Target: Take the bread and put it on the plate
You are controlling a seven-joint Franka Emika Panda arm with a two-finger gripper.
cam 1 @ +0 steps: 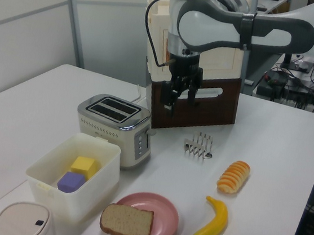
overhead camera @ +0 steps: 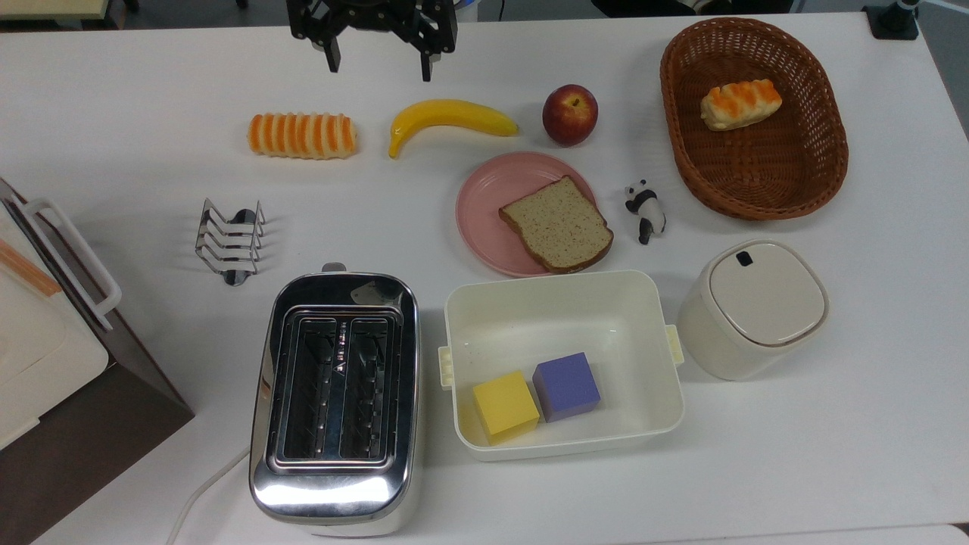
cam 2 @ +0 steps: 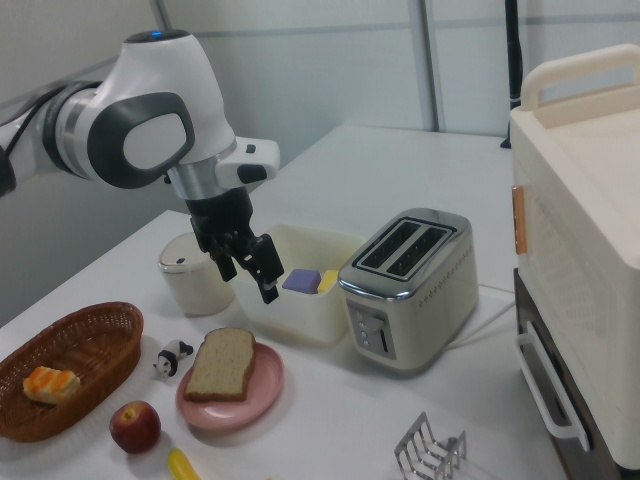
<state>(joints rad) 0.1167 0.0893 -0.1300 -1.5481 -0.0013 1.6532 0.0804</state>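
The bread (overhead camera: 556,223), a speckled tan slice with a dark crust, lies flat on the pink plate (overhead camera: 488,198), with one corner hanging over the rim toward the white tub. It rests on the near side of the plate (cam 1: 165,208) as bread (cam 1: 127,223) in the left view. The right view has the bread (cam 2: 220,362) on the plate (cam 2: 258,392) too. My gripper (overhead camera: 378,60) is open and holds nothing. It hangs high above the table's far edge, beyond the banana. In the left view the gripper (cam 1: 182,102) hangs well above the table; in the right view the gripper (cam 2: 248,272) does too.
A banana (overhead camera: 447,117), an apple (overhead camera: 569,113) and a striped roll (overhead camera: 301,135) lie beyond the plate. A toy panda (overhead camera: 645,210) and a wicker basket (overhead camera: 795,182) stand at the top view's right. The white tub (overhead camera: 560,303), a toaster (overhead camera: 337,397), a toast rack (overhead camera: 229,241) and a lidded canister (overhead camera: 753,306) are nearer.
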